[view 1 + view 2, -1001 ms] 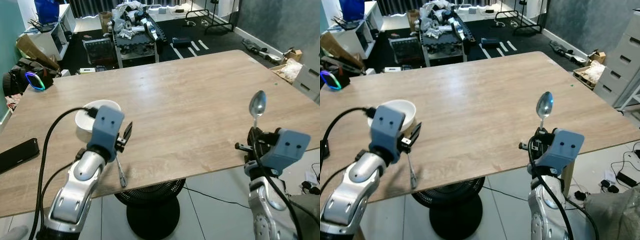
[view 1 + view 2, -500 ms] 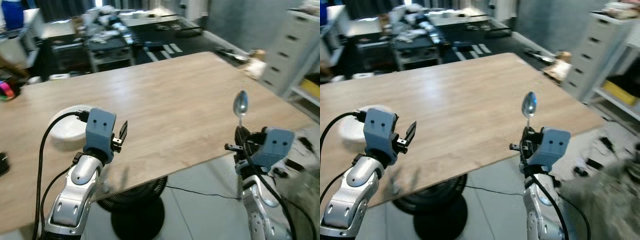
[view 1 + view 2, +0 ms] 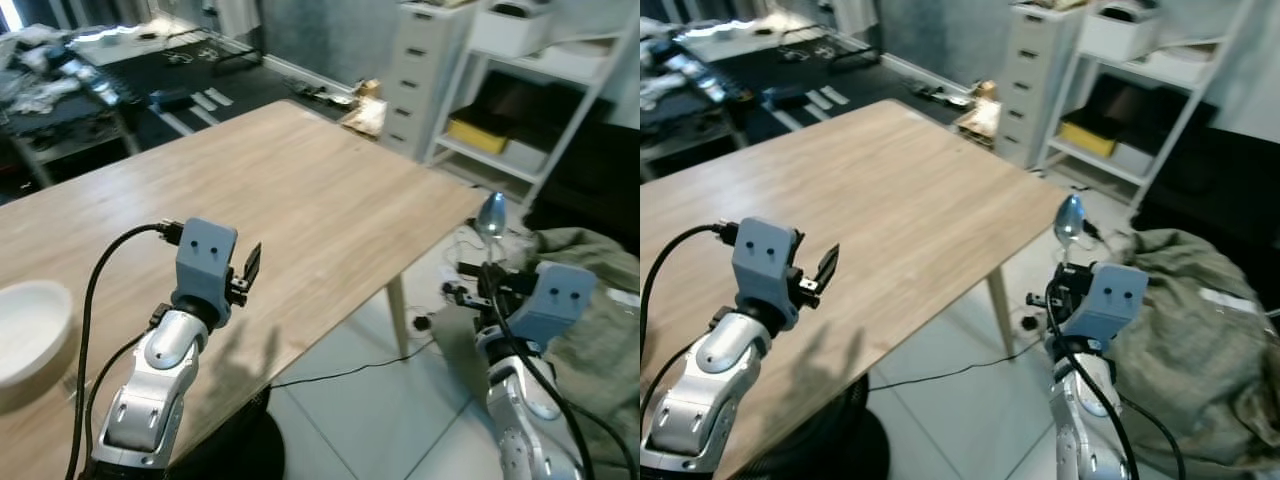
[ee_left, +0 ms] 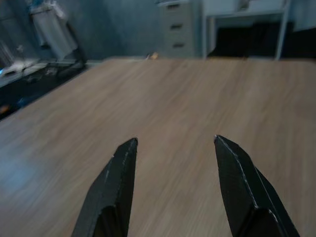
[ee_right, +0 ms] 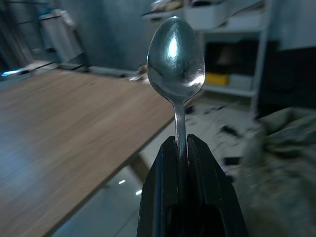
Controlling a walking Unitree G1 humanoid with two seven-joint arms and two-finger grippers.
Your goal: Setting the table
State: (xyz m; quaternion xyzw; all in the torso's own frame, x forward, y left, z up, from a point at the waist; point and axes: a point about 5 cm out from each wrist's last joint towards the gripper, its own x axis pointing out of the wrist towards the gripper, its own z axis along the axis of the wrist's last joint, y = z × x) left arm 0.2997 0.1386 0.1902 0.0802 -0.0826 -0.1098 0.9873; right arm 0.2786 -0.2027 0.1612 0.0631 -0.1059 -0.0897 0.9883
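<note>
Camera has swung toward the desk's right corner; the bowl, mid-view a second ago, now sits by the near left edge. Right end effector holds the spoon upright by its handle, clamped, off the desk's right edge over tiled floor. Left end effector hovers above the near edge, fingers spread wide, empty. Bowl lies nearer the left arm. Wood-grain top; drawers and shelving beyond.

Wooden table; white bowl at left edge
</note>
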